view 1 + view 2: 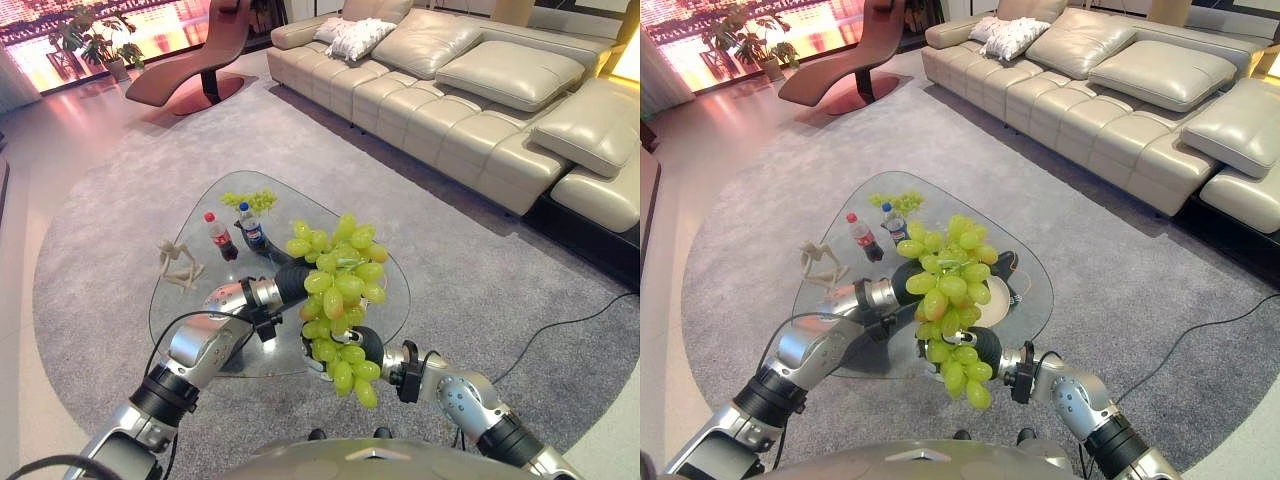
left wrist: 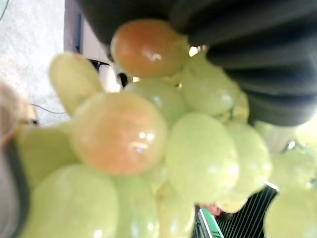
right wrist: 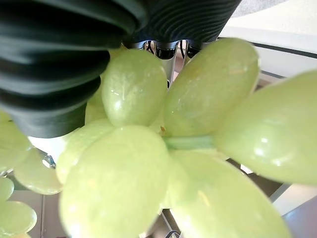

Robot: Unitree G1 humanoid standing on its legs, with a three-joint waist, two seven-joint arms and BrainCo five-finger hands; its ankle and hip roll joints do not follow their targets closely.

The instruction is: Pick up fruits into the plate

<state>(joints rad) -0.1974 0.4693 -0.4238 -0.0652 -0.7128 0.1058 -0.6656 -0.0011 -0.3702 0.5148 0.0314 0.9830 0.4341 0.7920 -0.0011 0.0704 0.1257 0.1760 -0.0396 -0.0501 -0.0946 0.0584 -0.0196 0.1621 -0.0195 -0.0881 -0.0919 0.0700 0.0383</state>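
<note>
grapes (image 1: 338, 290) hang between both hands above plate (image 1: 997, 300).

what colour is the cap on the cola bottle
Red; the cola bottle shows best in the left eye view, on the glass table.

We see a grey carpet (image 1: 480, 270) covering most of the floor, laid in a rounded shape with pale hard floor (image 1: 40, 180) beyond its edge. A long cream leather sofa (image 1: 450, 90) runs along the far side, with a patterned cushion (image 1: 358, 38) near its end. A reddish lounge chair (image 1: 205, 60) stands by a bright window (image 1: 150, 25), beside a potted plant (image 1: 95, 40).
</note>
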